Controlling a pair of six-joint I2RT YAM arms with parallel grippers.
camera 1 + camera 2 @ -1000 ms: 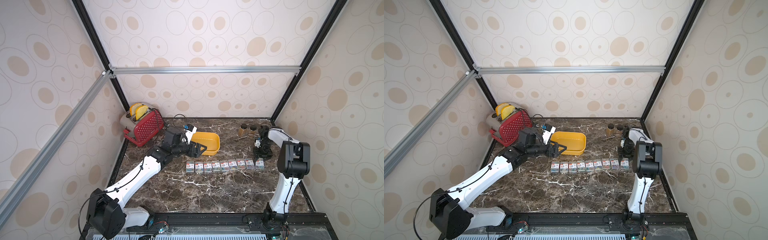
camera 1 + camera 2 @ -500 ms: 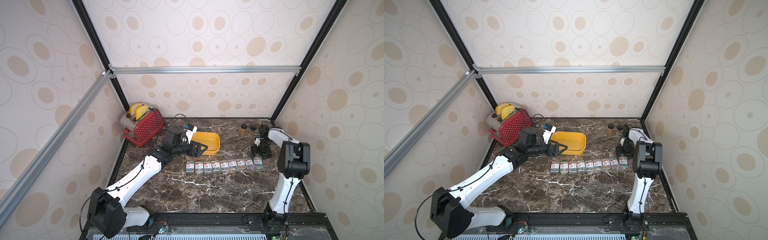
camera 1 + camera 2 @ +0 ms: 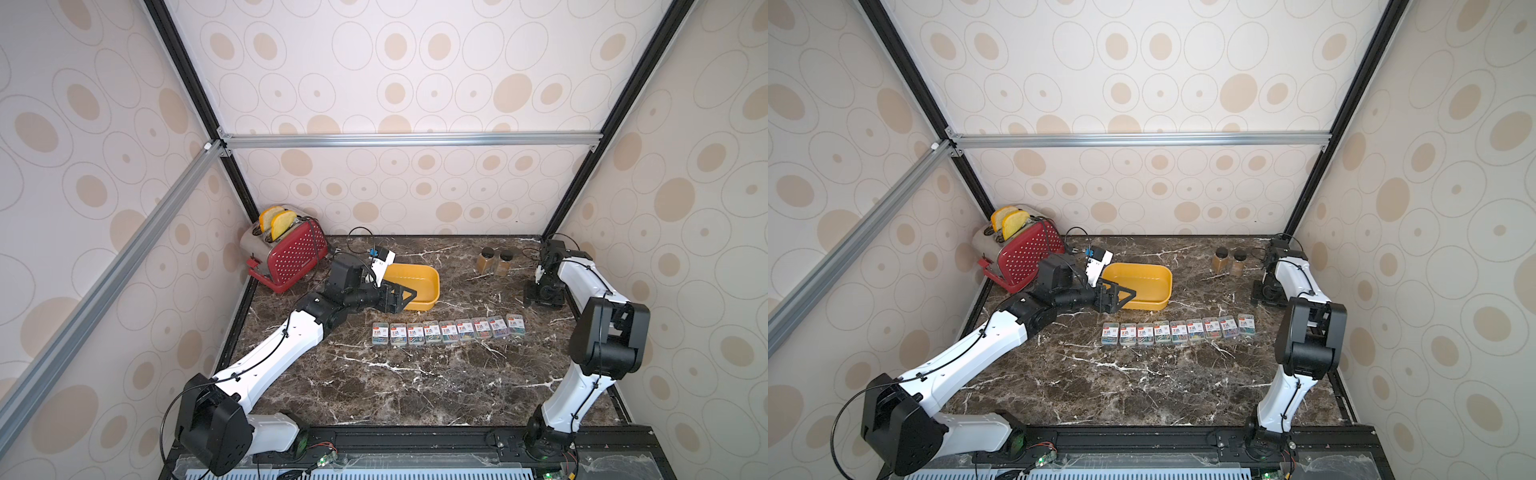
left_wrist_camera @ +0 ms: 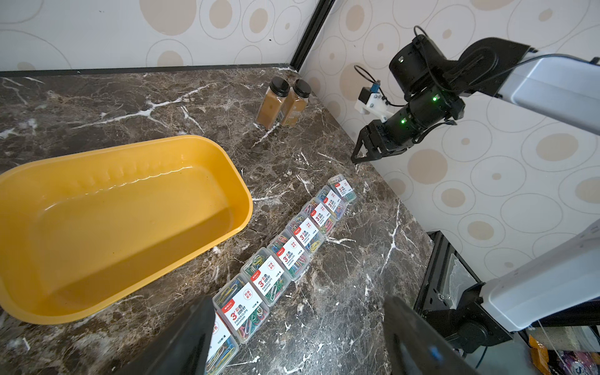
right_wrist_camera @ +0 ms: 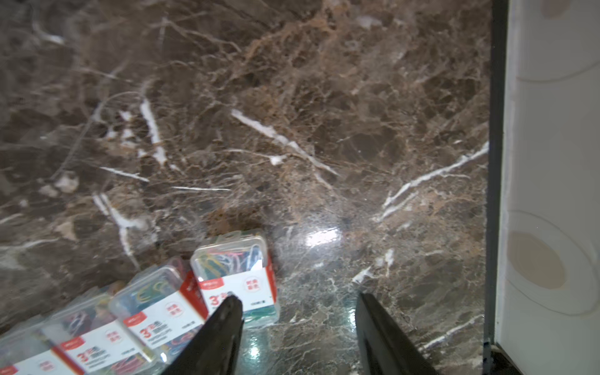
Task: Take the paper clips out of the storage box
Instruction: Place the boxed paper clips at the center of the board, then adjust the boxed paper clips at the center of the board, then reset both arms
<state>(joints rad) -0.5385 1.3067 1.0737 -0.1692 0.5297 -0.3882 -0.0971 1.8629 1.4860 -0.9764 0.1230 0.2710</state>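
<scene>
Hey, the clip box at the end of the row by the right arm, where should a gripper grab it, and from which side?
From above, pinching the end box across its two short ends. It lies flat, label up, and its neighbour crowds one long side, so the short ends are probably the freest faces. The open right gripper is nearest.

Red toaster [image 3: 291,255], toast [image 3: 277,222] inside — 2 brown jars [image 3: 494,262].
</scene>
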